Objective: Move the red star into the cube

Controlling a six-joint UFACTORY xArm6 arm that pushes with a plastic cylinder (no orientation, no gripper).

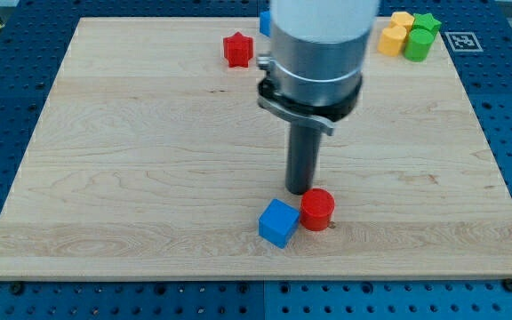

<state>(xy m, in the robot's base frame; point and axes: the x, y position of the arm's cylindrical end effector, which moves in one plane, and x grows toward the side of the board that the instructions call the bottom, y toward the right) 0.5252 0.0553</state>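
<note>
The red star lies near the board's top edge, left of the arm. The blue cube sits near the view's bottom centre, touching a red cylinder on its right. My tip rests on the board just above the red cylinder and above-right of the blue cube, far below the red star. Another blue block shows partly behind the arm at the top, to the right of the star.
At the top right corner sit two yellow blocks, a green cylinder and a green star, clustered together. The wooden board lies on a blue perforated table.
</note>
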